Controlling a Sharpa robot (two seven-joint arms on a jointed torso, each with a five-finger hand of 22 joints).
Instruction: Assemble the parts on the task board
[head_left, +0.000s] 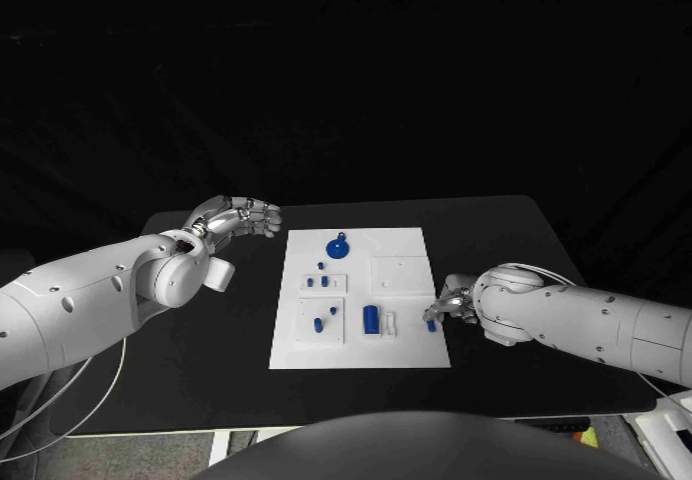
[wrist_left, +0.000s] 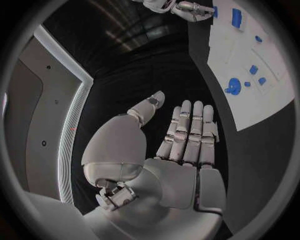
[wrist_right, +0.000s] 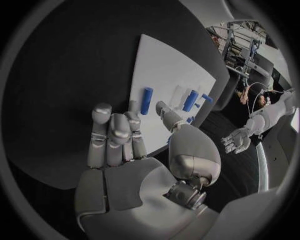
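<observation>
The left hand (head_left: 238, 217) hovered over the black desk (head_left: 202, 350) near its far left corner, just off the far left corner of the task board (head_left: 411, 345), touching nothing. In the left wrist view its fingers (wrist_left: 187, 132) were stretched out straight side by side with the thumb held apart, and it held nothing.

The task board lay flat in the middle of the desk, a white plate with raised white blocks on it. At its far edge sat a round blue part with a small lug (head_left: 339, 246). Nearer the robot, a tiny blue part (head_left: 320, 266) lay alone, two small blue parts (head_left: 323, 284) stood on a white block, and two more small blue parts (head_left: 325, 318) rested on a block at the board's near left. A long blue cylinder (head_left: 371, 319) lay toward the near middle beside a white bar.

The right hand (head_left: 450, 306) was at the board's right edge, toward its near corner. A short blue peg (head_left: 430, 324) lay on the board just in front of its fingertips; the right wrist view showed the fingers (wrist_right: 112, 135) curled loosely with the peg beyond them, ungripped.
</observation>
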